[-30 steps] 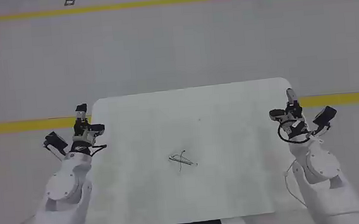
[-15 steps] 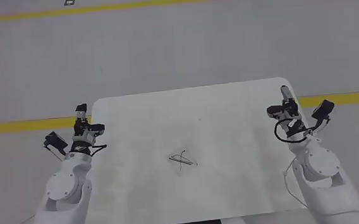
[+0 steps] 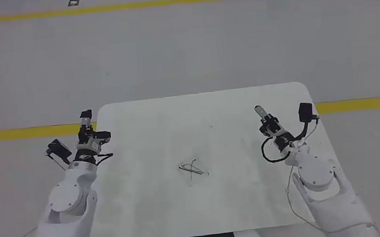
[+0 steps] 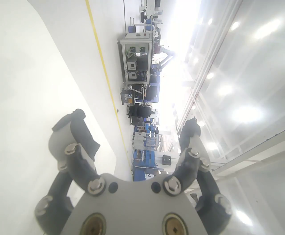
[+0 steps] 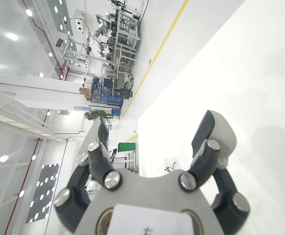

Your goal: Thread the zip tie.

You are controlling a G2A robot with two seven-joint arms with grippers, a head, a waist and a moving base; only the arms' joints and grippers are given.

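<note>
Clock directions are read on the top view, with 12 o'clock on the far side of the worktop point(image 3: 155, 188) from the robot.

1. Left end effector point(image 3: 85, 117): it sits at about 9 o'clock, just outside the worktop's left edge near the far-left corner, and points toward 12 o'clock. In the left wrist view, the left end effector point(image 4: 133, 120) has its 2 fingers spread wide apart. Nothing is between the fingers. The white worktop point(image 4: 22, 66) edge runs beside one finger.

2. Zip tie point(image 3: 192, 168): it lies flat on the worktop close to the centre, slightly toward 6 o'clock. It reads as thin dark strands crossing one another. The head and tail are too small to tell apart. It is well apart from both end effectors and nothing touches it.

3. Right end effector point(image 3: 260, 111): it is above the worktop at about 2 o'clock from the zip tie, inside the right edge, and points toward 11 o'clock. In the right wrist view, the right end effector point(image 5: 153, 119) is opened wide, its ribbed pads face each other and it holds nothing. One finger is over the worktop point(image 5: 222, 77) and the other is past the worktop's corner.

4. Surroundings: a yellow floor line point(image 3: 167, 1) runs across the floor at 12 o'clock, beyond the worktop.
</note>
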